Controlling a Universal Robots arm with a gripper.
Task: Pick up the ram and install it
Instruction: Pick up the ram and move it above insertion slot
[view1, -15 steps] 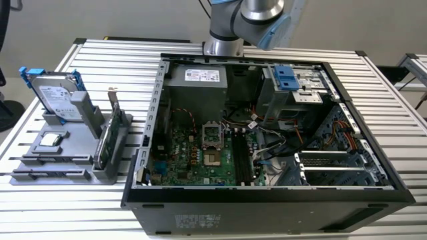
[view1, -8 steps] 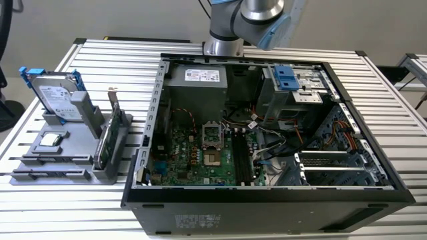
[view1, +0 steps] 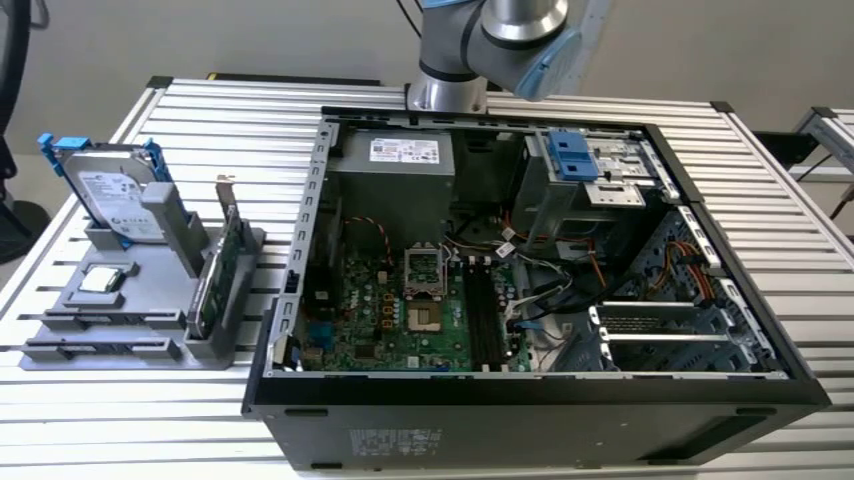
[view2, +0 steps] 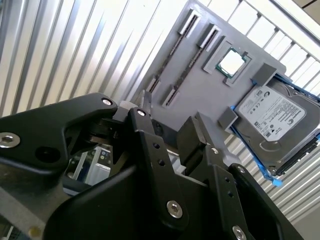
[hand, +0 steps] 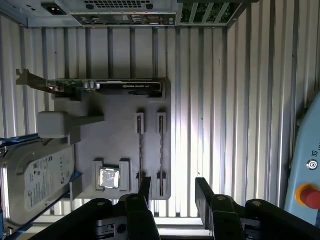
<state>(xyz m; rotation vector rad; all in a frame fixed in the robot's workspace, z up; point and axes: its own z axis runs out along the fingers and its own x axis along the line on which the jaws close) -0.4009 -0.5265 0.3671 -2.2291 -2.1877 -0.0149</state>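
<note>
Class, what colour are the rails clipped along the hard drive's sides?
Blue; the rails on the hard drive show best in the second wrist view.

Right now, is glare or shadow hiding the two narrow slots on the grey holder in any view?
First wrist view: glare on the table bleaches the holder along the edge beside the slots, which stay legible. Second wrist view: harsher glare across the table; the hand is a dark foreground mass. Exterior view: even light, no strong glare, the computer case interior dim.
</note>
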